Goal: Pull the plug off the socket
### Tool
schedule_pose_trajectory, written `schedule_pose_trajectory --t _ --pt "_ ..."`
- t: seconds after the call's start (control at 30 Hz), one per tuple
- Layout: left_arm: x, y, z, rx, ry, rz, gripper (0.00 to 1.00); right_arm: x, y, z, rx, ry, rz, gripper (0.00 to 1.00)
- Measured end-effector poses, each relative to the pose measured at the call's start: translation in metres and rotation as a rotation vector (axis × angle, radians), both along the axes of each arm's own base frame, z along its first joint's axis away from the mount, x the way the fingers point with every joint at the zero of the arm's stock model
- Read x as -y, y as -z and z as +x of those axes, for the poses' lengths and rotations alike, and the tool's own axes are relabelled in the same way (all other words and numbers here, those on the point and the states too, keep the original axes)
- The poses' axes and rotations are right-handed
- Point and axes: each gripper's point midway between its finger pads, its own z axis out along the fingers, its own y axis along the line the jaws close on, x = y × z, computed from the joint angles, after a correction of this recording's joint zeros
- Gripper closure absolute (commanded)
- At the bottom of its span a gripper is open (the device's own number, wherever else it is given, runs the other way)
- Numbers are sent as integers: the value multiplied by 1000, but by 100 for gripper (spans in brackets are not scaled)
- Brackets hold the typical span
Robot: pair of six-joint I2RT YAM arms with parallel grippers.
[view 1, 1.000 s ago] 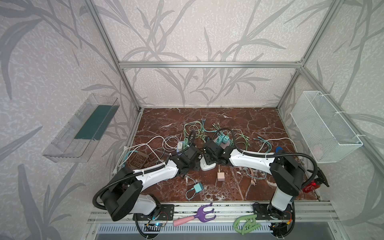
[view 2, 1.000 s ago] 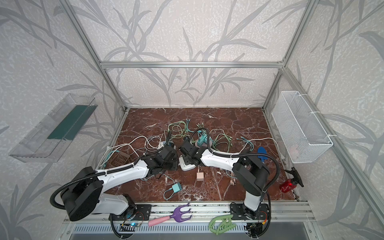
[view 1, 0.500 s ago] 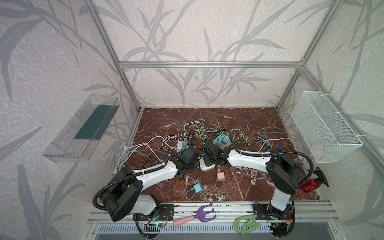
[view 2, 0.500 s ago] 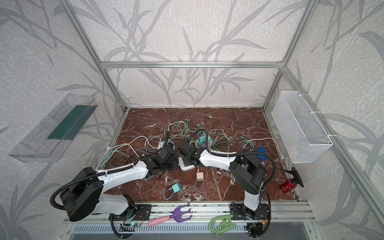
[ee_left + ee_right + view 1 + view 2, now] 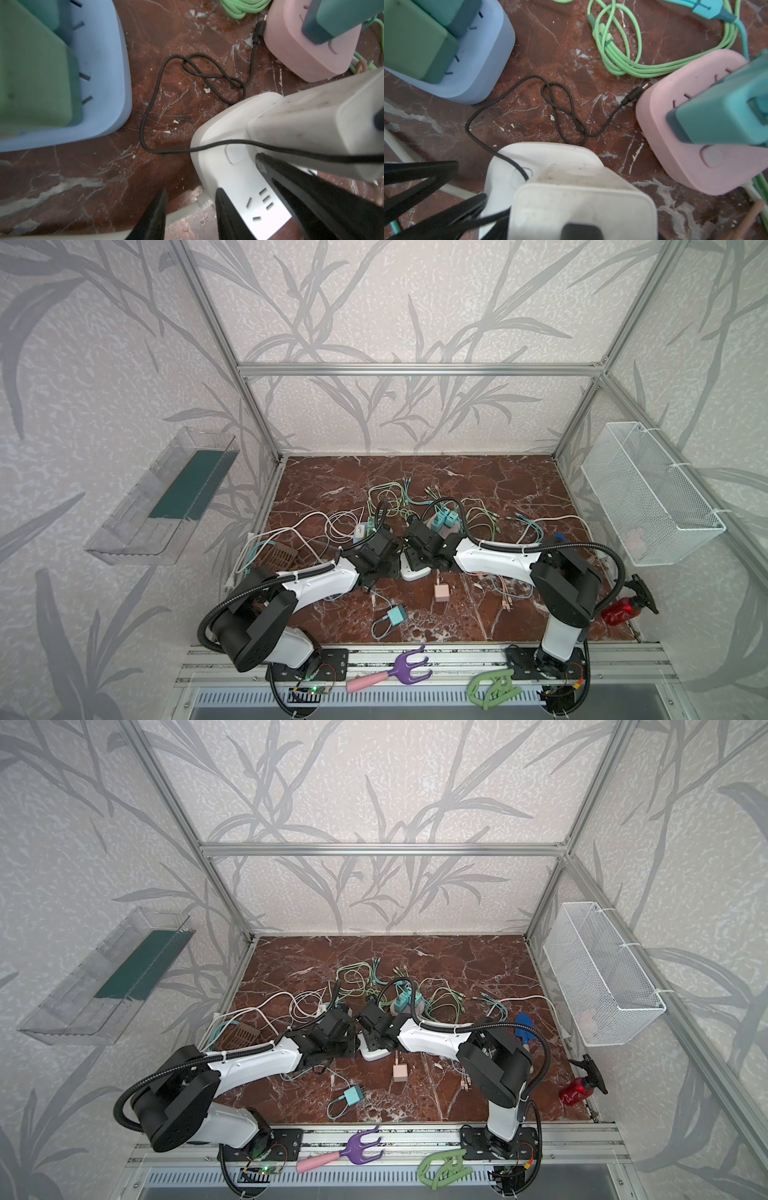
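The brown marble worktop (image 5: pixel 490 485) carries a litter of cables and socket blocks. Both arms reach to its middle, where the left tool (image 5: pixel 190 190) and the right tool (image 5: pixel 413 558) face each other closely.

Between them the white socket (image 5: pixel 234 180) lies flat on the worktop. The left tool's jaws stand partly apart. One finger (image 5: pixel 226 214) rests on the socket's top face beside empty slots, and the other is off its edge, by the white cord (image 5: pixel 187 209).

The white plug (image 5: pixel 311 128) stands on the socket beneath the right tool. A black finger (image 5: pixel 311 197) of that tool lies along the plug's side, but I cannot tell whether it is clamped.

Beyond both tools sit a blue block (image 5: pixel 108 83) and a pink block (image 5: pixel 301 52), well apart. Between them loops a thin black cable (image 5: pixel 153 91), which trails across the socket; its free end lies just beside the pink block.
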Motion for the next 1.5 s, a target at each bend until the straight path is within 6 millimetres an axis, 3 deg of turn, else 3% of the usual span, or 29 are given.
schedule_pose_trajectory --t 0.43,1.1,1.5 --pt "10 -1 -3 -40 37 -58 57 -2 0 4 8 -3 3 50" --pt "12 2 -1 -75 35 -89 54 -7 0 2 -4 9 28 57" --pt "18 2 9 -88 33 -93 59 -3 0 -4 -13 44 50 61"
